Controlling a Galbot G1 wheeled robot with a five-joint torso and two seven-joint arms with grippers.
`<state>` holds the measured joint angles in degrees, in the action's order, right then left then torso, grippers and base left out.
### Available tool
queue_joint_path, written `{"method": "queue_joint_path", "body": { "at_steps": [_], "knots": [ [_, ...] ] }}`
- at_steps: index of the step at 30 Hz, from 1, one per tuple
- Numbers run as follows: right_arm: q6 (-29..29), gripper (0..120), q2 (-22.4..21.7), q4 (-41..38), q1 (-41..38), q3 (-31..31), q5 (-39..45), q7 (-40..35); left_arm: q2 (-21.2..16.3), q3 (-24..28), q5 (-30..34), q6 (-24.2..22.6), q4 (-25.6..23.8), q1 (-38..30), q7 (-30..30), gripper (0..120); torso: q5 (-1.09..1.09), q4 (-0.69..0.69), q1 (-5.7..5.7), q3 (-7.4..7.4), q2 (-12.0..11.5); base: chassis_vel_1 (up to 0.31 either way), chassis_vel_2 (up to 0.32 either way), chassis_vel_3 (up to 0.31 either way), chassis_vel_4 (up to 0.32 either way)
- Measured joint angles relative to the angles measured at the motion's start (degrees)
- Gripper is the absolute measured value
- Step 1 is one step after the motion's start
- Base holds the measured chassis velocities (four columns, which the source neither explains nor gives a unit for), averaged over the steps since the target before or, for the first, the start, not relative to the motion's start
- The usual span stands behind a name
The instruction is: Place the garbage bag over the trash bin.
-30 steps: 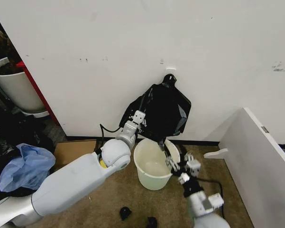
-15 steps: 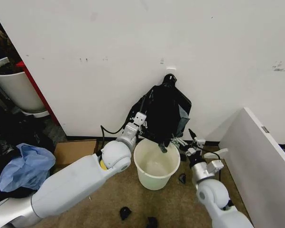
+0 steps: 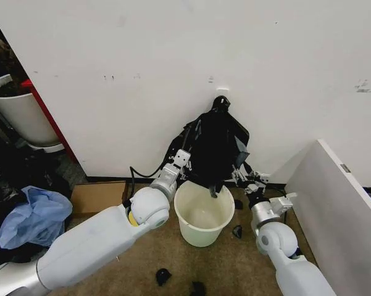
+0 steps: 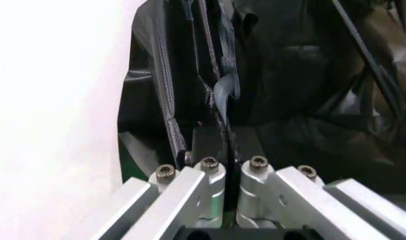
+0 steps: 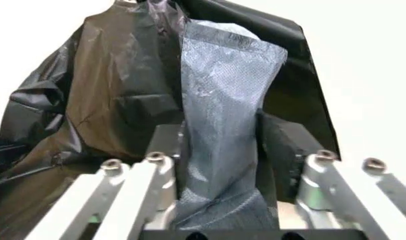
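Left: the left gripper (image 3: 184,155), just above the rim of the small round white plastic trash bin (image 3: 203,213) on its left side, is clamped shut on a pleated fold of the thin, glossy, wrinkled black film garbage bag (image 3: 215,148). Centre: the garbage bag hangs directly above the trash bin's open mouth, its lowest tip dipping just inside the rim, its top against the white wall (image 3: 173,55) behind. Right: the right gripper (image 3: 245,174), above the bin's right rim, has its jaws parted around a grey-sheened strip of film, not yet pinched. Judged light, limp and slippery, the film is best gripped at opposite edges of its opening, through bunched folds.
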<state>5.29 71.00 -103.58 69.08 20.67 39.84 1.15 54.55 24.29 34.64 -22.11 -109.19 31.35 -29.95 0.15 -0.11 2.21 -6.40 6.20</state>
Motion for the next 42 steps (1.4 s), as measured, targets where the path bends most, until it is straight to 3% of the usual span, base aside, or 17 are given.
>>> {"method": "queue_joint_path", "body": {
  "at_steps": [2,10,16,27,34,42],
  "knots": [
    [0.07,31,0.0,-0.26,0.21,0.0,-0.18,0.1,0.03,-0.02,-0.01,0.02,0.02,0.0,0.0,0,0.0,0.0,0.0,0.0,0.0,0.0,0.0,0.0,0.0],
    [0.37,0,-0.01,-4.81,3.38,-0.36,-1.45,0.26,0.28,-0.92,-0.04,0.23,-0.87,1.06,-0.07,0,0.0,-0.01,0.0,0.0,0.0,0.0,0.0,0.0,0.0],
    [0.64,0,-0.1,-9.74,7.95,-0.73,-3.46,0.17,-1.55,-3.98,-0.32,1.02,-4.64,5.55,-0.09,0,0.0,0.0,0.0,0.01,0.0,0.0,0.0,0.0,0.0],
    [0.92,0,-0.25,-18.58,18.21,-0.01,-6.69,-0.11,-5.45,-12.81,-2.42,3.84,-14.45,20.02,2.85,0,-0.01,0.0,-0.01,0.01,0.0,0.0,0.0,0.0,0.0],
    [1.65,0,-0.55,-21.38,22.47,1.28,-8.37,-0.18,-5.2,-14.34,-4.33,5.89,-16.02,23.79,4.47,0,0.0,0.0,-0.01,0.01,0.0,0.0,0.0,0.0,0.0],
    [1.91,0,-0.5,-22.84,22.13,3.8,-7.71,-0.35,-3.12,-12.33,-4.78,8.94,-14.4,22.34,5.86,0,0.01,0.0,0.0,0.0,0.0,0.0,0.0,0.0,0.0]
  ]
}}
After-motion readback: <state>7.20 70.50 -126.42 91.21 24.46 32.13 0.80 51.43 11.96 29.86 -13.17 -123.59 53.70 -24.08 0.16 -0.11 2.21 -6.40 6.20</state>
